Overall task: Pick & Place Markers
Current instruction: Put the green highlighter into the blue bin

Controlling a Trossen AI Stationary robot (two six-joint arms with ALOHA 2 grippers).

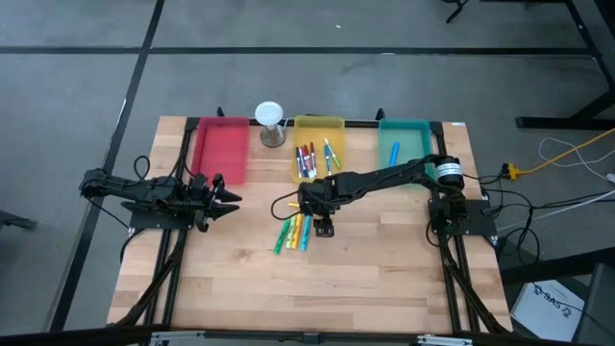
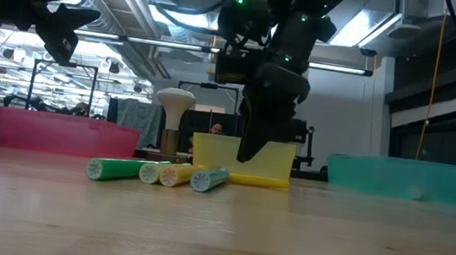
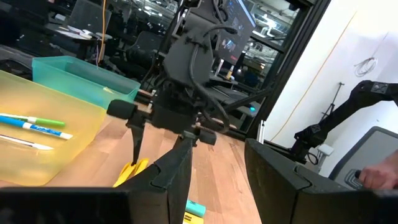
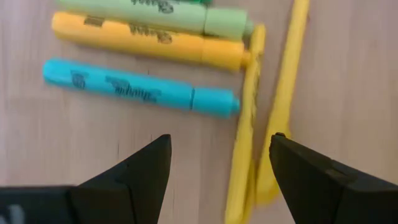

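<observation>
Right claw (image 1: 324,229) hangs low over the pale wooden plank desk (image 1: 365,279), fingers spread apart with nothing between them, poised just above a small cluster of loose markers (image 1: 293,232) near the desk's middle. From its wrist camera I can make out a light blue capped marker (image 4: 140,91), an orange-yellow one (image 4: 149,42) beside it, a green one (image 4: 155,14) beyond that, and two thin yellow pens (image 4: 249,124) lying crosswise at their cap ends, one of them passing just by a fingertip. Seen from desk height, the markers rest side by side with their round ends facing out. More markers, red, white, green and blue, lie inside the yellow rectangular plastic tray (image 1: 320,126) along the far edge, and one blue marker (image 1: 395,154) sits in the teal tray (image 1: 415,130). A red tray (image 1: 223,130) stands at that row's left end. Left claw (image 1: 223,200) waits raised at the left side of the desk, partly open and empty.
</observation>
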